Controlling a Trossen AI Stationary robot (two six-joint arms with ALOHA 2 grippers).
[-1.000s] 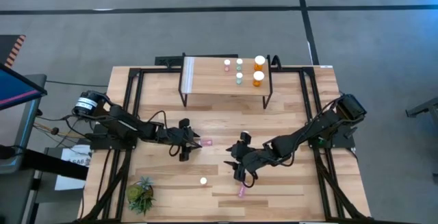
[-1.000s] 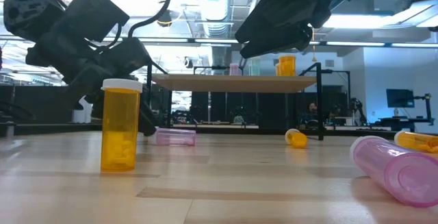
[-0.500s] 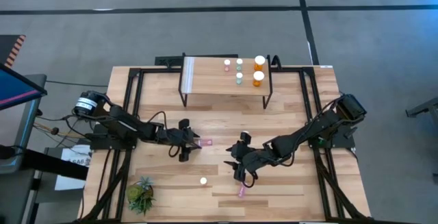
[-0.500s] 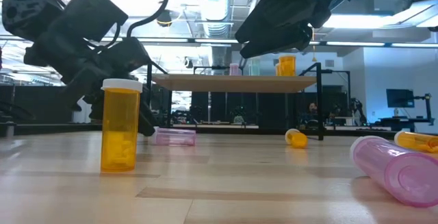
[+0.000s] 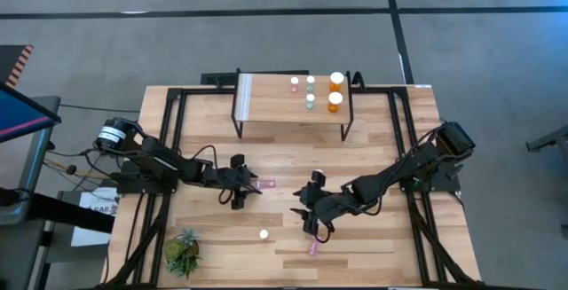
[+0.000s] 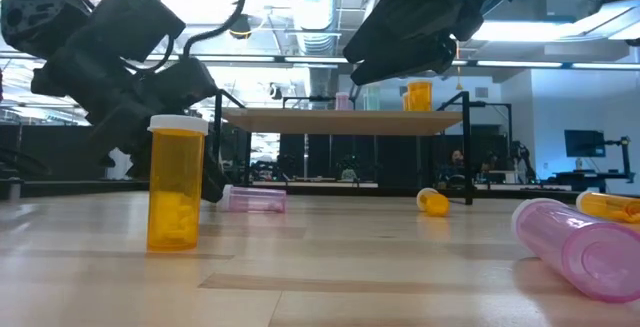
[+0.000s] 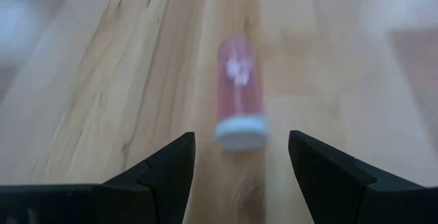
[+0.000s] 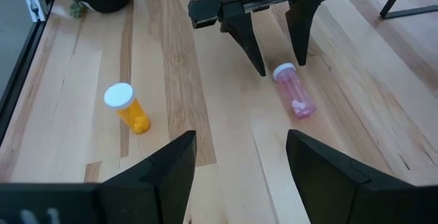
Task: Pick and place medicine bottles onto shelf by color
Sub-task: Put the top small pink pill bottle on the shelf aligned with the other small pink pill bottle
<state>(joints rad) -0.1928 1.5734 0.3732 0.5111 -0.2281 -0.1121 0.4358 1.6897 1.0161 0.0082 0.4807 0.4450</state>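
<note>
Wooden bench (image 5: 373, 246) carries everything here. At its near left corner stands a small green plant (image 5: 182, 252). Right of that, the left claw (image 5: 251, 187) reaches in low from the left edge, its fingers (image 7: 168, 166) spread wide with nothing between them; a pink bottle (image 5: 267, 184) lies on its side just beyond the fingertips, white cap toward the claw, not touching either finger. Nearer, an orange bottle (image 5: 264, 233) stands upright on the bench, apart from both arms.

Farther right, the right claw (image 5: 310, 225) hangs above the middle of the bench, also opened wide and empty. Another pink bottle (image 5: 313, 248) lies on its side just near of it. From table height, an orange bottle (image 6: 432, 202) lies by a far shelf leg, and one more orange bottle (image 6: 608, 205) lies at the right edge.

Across the far side stands the shelf (image 5: 266, 104), whitish strip at its left end. On its right half stand a pink bottle (image 5: 295, 83), two teal bottles (image 5: 311, 90), and two larger orange bottles (image 5: 335, 91) at the right end.
</note>
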